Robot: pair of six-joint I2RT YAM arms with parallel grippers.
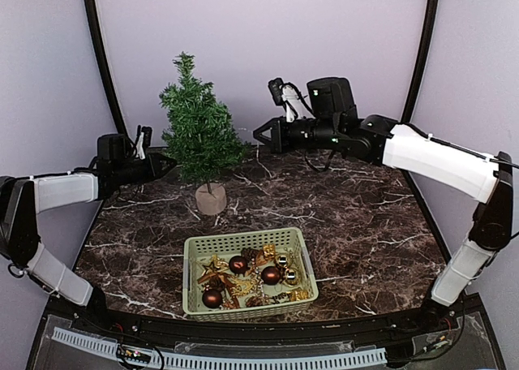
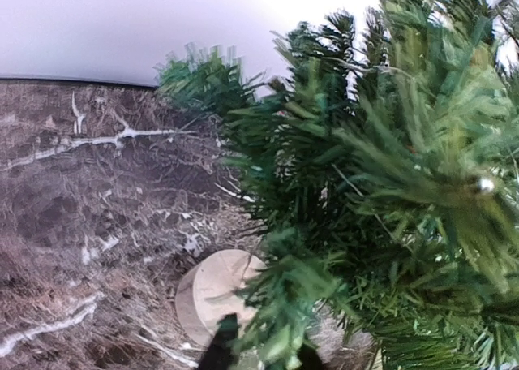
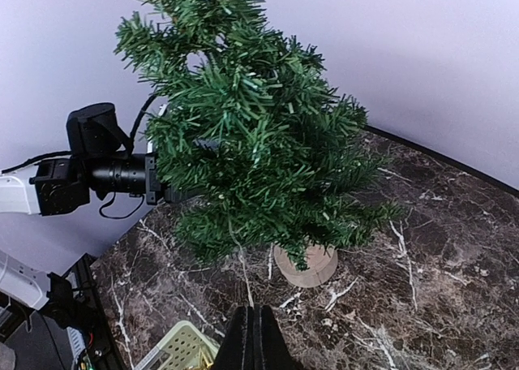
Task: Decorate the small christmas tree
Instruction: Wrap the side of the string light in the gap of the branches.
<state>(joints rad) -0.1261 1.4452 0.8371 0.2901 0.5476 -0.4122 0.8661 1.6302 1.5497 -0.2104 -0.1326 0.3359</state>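
The left gripper (image 1: 168, 165) is nosed into the small bristly green christmas tree (image 1: 199, 131), can't tell if it's gripping; right gripper (image 3: 255, 337) is pinched shut, so I'd steady the tree first

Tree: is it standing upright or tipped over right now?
Upright: the tree rises straight from its wooden base, which sits flat on the table.

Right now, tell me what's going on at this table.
Two robot arms are working on the small christmas tree, which stands upright on the marble table. The left hand is in among its lower branches; whether it grips one is unclear. The right hand, fingers together on the end of a thin strand from the tree, hovers on the tree's other side. The ornaments lie in the green basket in front of the tree.
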